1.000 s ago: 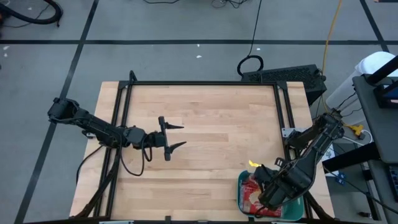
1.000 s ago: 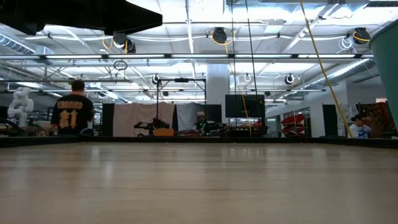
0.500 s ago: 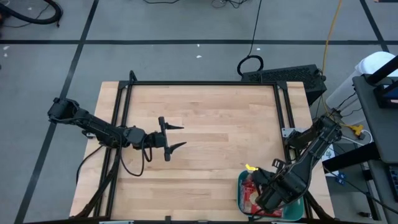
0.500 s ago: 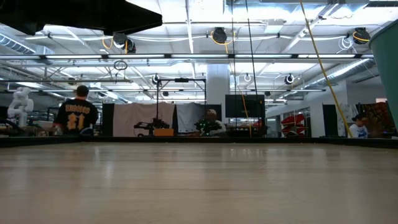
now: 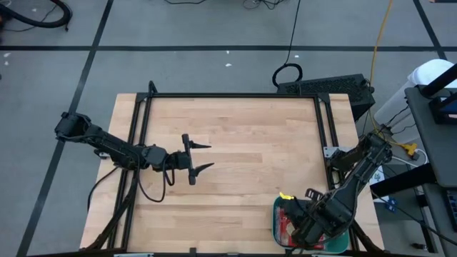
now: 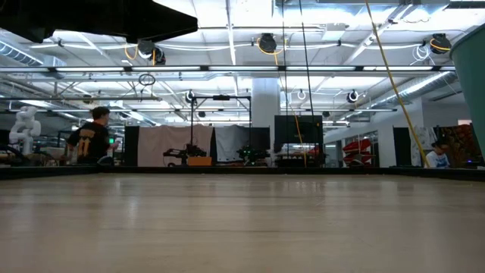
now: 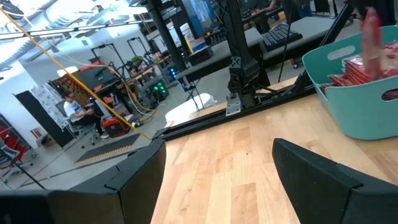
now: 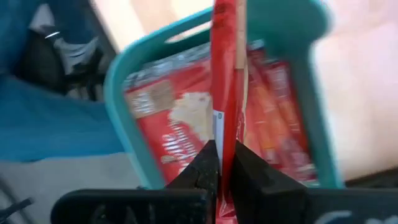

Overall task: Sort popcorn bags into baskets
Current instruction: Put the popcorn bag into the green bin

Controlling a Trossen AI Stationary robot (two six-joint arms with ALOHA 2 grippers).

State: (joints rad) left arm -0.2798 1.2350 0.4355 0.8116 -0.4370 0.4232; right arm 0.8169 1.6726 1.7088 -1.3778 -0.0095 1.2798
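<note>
My right gripper (image 5: pixel 300 213) hangs over the teal-green basket (image 5: pixel 277 227) at the table's near right corner, shut on one red popcorn bag (image 8: pixel 225 74), which I see edge-on. Several more red bags (image 8: pixel 177 124) lie flat inside the basket (image 8: pixel 121 81); some show a cream picture and a grey label. My left gripper (image 5: pixel 209 156) waits open above the bare wood, left of the table's middle, touching nothing. In the left wrist view the basket (image 7: pixel 348 106) stands to one side with the held bag (image 7: pixel 372 31) above it. The low view shows my left gripper's dark finger at the top left. My right gripper pinches the red bag between its two fingers (image 8: pixel 202 168) at the bag's nearer end (image 8: pixel 224 146). The bag stands edge-on and runs straight out past the fingers, lifted clear above the bags in the basket. The high view hides the contact under the arm.
A black metal frame (image 5: pixel 228 96) runs along the table's far, left and right sides. The basket sits close to the near edge. Bare wood (image 5: pixel 250 164) stretches between the two arms. A person (image 6: pixel 91 140) stands in the room far behind the table.
My right gripper has carried the bag a little toward the table's near edge, farther over the basket. My left arm has kept still.
</note>
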